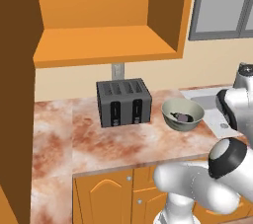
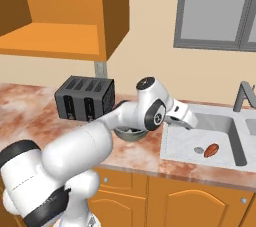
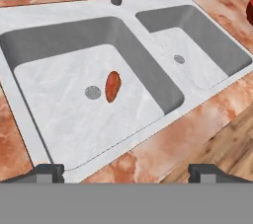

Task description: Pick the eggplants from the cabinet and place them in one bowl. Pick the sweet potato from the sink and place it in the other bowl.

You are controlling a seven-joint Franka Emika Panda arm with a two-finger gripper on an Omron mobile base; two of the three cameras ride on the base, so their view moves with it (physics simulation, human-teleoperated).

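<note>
While the gripper [image 3: 126, 171] hangs with fingers spread wide and empty above the sink [image 3: 29, 45], the sweet potato [image 3: 112, 86] lies just at three o'clock of the left basin's drain [image 3: 93, 92]; dark eggplants [image 1: 182, 117] sit in the grey-green bowl [image 1: 194, 109].

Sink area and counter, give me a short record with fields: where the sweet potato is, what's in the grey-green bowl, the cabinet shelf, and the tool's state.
sweet potato: lies on the floor of the sink's larger basin, beside the round drain
grey-green bowl: on the counter right of the toaster, dark eggplants inside
cabinet: open, shelf bare
tool: open, above the sink's near edge, holding nothing
</note>
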